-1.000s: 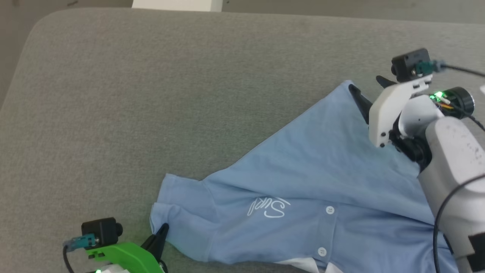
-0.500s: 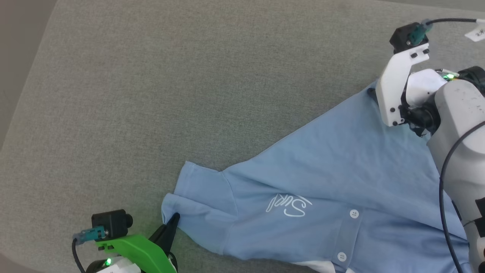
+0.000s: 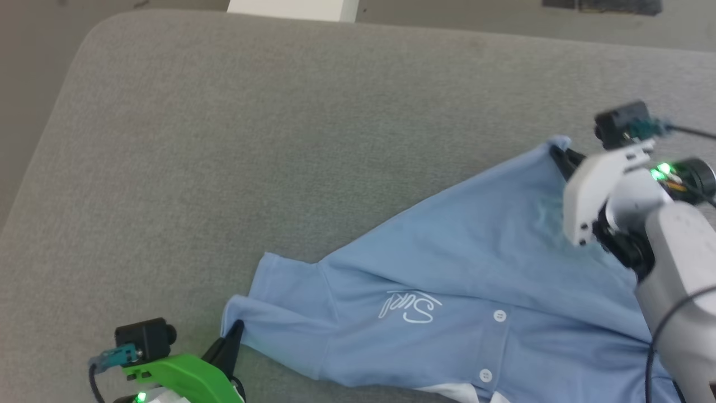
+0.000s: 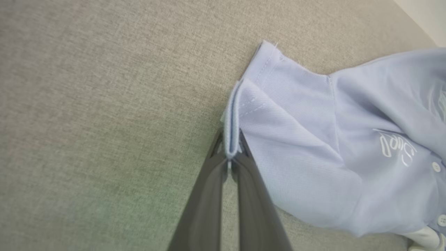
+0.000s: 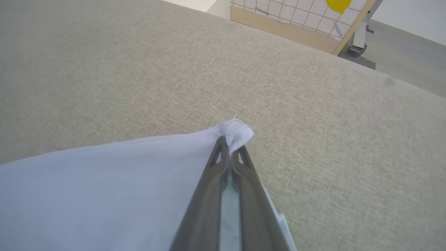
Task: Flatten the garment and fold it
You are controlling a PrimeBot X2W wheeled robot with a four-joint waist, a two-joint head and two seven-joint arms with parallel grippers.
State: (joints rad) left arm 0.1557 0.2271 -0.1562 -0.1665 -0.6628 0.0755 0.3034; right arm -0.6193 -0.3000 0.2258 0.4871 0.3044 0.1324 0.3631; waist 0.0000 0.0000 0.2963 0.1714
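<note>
The right gripper [image 5: 230, 148] has its two dark fingers pressed together on a bunched corner of the garment [image 5: 104, 181], and a small tuft of pale blue cloth pokes out past the tips. From the gripper the cloth spreads to the left and lower left, lying on the grey woven surface [image 5: 139, 69]. Far beyond the gripper, past the surface's edge, stands a white gridded panel [image 5: 296, 14] with a wooden border and a yellow shape [image 5: 338, 5] on it.
</note>
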